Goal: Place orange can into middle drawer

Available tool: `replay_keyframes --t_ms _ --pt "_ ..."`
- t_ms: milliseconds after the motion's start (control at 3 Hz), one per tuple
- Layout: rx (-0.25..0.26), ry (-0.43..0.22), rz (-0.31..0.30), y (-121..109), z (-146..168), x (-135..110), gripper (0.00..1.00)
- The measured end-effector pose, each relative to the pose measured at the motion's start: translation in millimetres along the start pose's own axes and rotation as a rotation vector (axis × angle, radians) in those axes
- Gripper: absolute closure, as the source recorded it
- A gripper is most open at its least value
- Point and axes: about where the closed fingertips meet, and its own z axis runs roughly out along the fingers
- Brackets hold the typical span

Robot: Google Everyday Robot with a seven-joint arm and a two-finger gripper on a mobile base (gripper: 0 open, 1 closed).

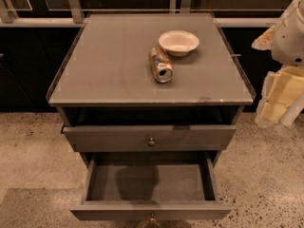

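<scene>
The orange can [160, 64] lies on its side on the grey cabinet top [109, 65], its silver end facing me. It lies just in front of and left of a white bowl [178, 42]. The middle drawer [151, 210], the lower of the two, is pulled far out and nothing lies in it. The drawer above it [150, 137] is pulled out only slightly. My arm and gripper [279, 99] hang at the right edge of the view, beside the cabinet's right side and well clear of the can.
The cabinet stands on a speckled floor [28, 146] against a dark wall with metal rails. The cabinet top has low raised side edges. Open floor lies to the left and right of the cabinet.
</scene>
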Motion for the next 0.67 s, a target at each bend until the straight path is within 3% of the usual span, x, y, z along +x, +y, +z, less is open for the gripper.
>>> replay_keyframes --t_ms 333,667 --pt "0.0 0.0 0.0 0.0 0.0 0.0 0.0" --pt "0.045 -0.021 0.043 -5.5 -1.9 -3.0 0.0"
